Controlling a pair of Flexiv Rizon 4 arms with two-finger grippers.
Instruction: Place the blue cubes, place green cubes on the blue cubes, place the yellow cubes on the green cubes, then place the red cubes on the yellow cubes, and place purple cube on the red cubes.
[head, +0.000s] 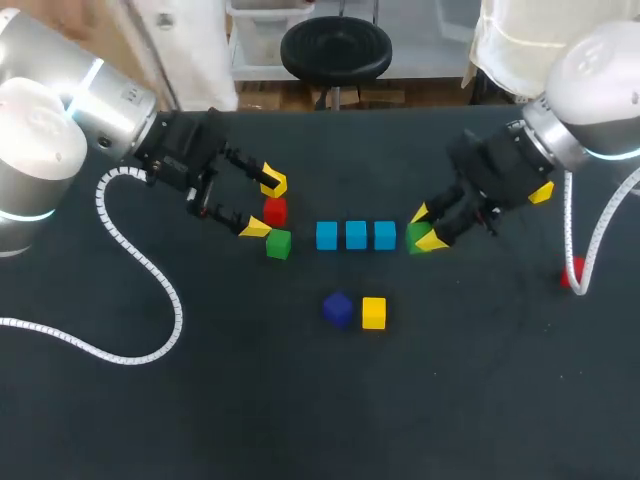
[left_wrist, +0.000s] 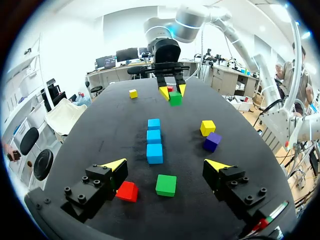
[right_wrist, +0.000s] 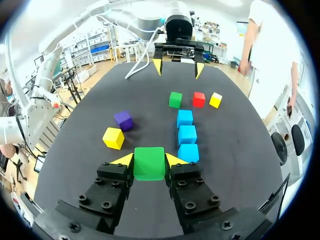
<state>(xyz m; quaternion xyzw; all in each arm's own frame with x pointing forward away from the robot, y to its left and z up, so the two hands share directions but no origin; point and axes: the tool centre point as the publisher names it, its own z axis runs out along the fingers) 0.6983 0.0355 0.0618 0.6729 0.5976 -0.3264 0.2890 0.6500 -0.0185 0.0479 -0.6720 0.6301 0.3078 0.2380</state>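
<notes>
You're on the green layer: your right gripper (right_wrist: 149, 159) is clamped on a green cube (right_wrist: 149, 166) just beside the blue row (head: 356, 235). Next, lift it onto the nearest blue. Your left gripper (head: 263, 206) hangs wide open, gripping nothing.

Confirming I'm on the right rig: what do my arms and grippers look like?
The left arm and right arm are rounded, silver-white, with light-blue joint rings. The left gripper and right gripper are black with yellow tips. White coiled cables trail from both wrists.
</notes>
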